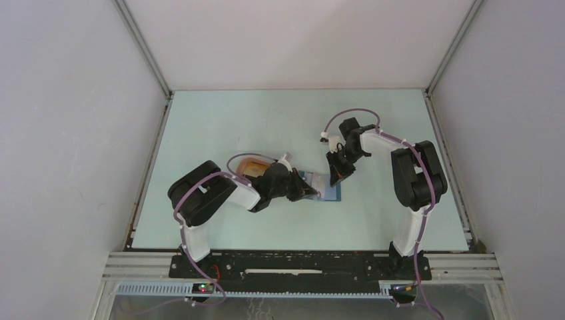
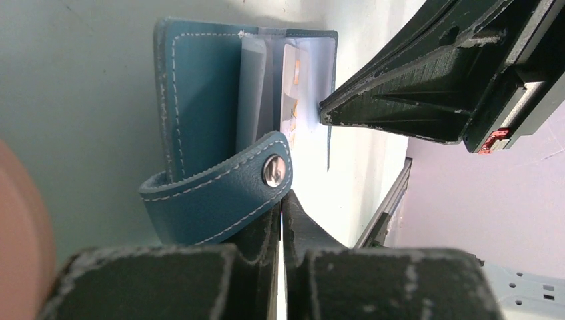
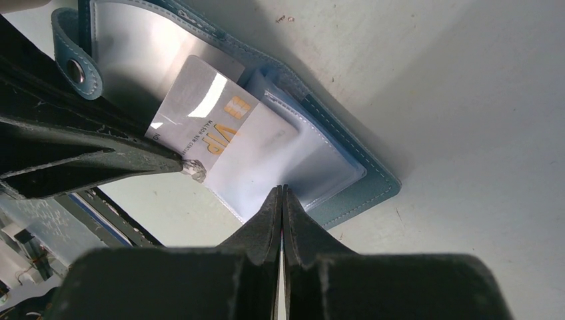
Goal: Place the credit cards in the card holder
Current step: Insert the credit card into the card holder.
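Observation:
The card holder [image 1: 330, 193] lies open mid-table, teal blue with clear sleeves [image 3: 293, 157]. A whitish card [image 3: 208, 113] with gold "VIP" print sits partly inside a sleeve, its near end sticking out. My left gripper [image 1: 310, 194] is shut, its tip touching that card's exposed corner; in its own view the left gripper [image 2: 282, 197] sits just under the holder's snap strap [image 2: 226, 190]. My right gripper [image 3: 282, 191] is shut with nothing between its fingers, the tip resting on the sleeve. In the top view the right gripper [image 1: 334, 177] stands over the holder's far edge.
A salmon-pink tray [image 1: 252, 163] lies just behind my left arm, mostly hidden by it, and shows as a blur in the left wrist view, tray [image 2: 20, 227]. Metal frame rails [image 1: 148, 180] border the pale green table [image 1: 266, 120] on both sides.

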`<state>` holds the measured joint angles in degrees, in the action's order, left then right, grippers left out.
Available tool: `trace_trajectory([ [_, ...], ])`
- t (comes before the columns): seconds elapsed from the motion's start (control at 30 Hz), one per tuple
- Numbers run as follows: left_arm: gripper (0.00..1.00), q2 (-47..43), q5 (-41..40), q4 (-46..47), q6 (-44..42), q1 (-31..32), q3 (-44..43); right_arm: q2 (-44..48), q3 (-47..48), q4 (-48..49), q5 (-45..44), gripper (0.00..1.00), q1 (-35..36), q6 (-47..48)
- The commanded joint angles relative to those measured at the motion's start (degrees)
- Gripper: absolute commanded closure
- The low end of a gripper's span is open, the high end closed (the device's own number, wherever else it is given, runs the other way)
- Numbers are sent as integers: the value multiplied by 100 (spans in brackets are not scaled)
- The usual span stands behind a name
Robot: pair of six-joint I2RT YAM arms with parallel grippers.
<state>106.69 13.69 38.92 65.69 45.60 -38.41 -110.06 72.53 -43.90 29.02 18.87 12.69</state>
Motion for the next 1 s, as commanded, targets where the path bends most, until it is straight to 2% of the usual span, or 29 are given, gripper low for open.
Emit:
trace_trajectory([
  [0.0, 94, 122, 70, -75, -12, 124, 12, 69, 148, -39, 60, 93, 40, 126],
  [0.27, 85, 69, 187, -139, -124, 137, -43, 500, 157, -81, 783, 84, -125, 258],
  [0.53, 74, -111, 153, -138, -194, 134, -16, 703, -56, 404, 1959, 84, -288, -237],
  [0.67, 70, -223, 152, -132, -242, 136, -8, 445, -134, 631, 1933, 85, -244, -514],
  [0.97, 67, -247, 187, -106, -275, 139, -7, -44, -50, 532, 1140, 89, -137, -581],
])
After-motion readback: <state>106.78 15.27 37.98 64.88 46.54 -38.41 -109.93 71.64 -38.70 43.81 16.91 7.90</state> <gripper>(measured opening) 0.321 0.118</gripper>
